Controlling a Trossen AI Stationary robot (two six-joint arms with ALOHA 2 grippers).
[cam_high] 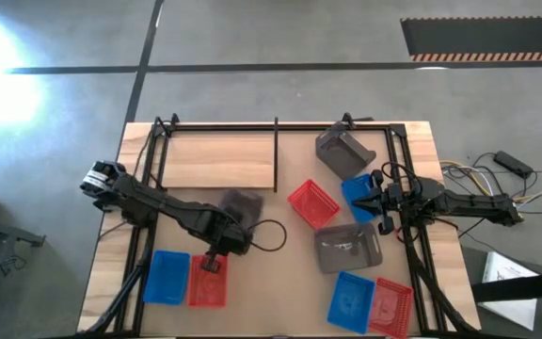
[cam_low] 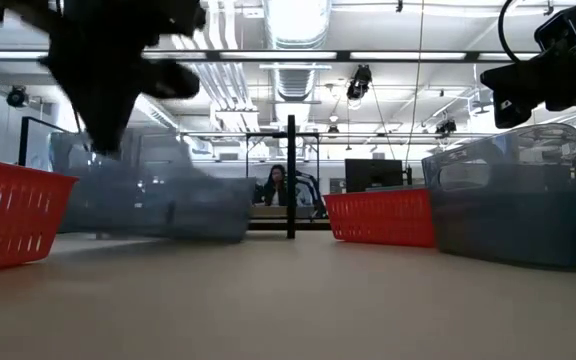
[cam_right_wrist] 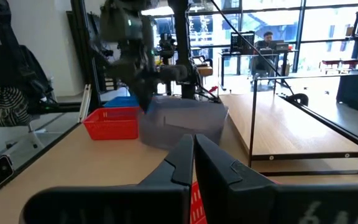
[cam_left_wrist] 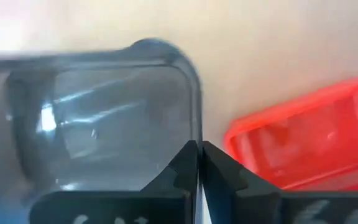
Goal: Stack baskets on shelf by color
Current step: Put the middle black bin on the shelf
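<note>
My left gripper (cam_high: 234, 218) stands over the table's middle, shut on a dark grey basket (cam_high: 244, 201), which shows blurred in the low view (cam_low: 158, 195) and the right wrist view (cam_right_wrist: 180, 121). The pale-wood shelf (cam_high: 216, 160) with its dark divider (cam_high: 277, 153) lies at the far side. A blue basket (cam_high: 167, 277) and a red basket (cam_high: 207, 282) rest side by side at the near left. My right gripper (cam_high: 376, 203) hovers shut over the blue basket (cam_high: 356, 188) at the right, fingers pointing toward the table's left. My left gripper (cam_left_wrist: 199, 152) pinches the grey basket's side wall at its rim (cam_left_wrist: 196, 118), near a corner, one finger inside and one outside. The fingers come from above. The basket hangs below the gripper (cam_low: 118, 120); whether its bottom is clear of the table, I cannot tell.
A red basket (cam_high: 312, 203), a grey basket (cam_high: 347, 248), another blue (cam_high: 351, 298) and red (cam_high: 392, 307) lie on the right half. A further grey basket (cam_high: 343, 151) sits tilted near the far right frame. People sit in the room beyond.
</note>
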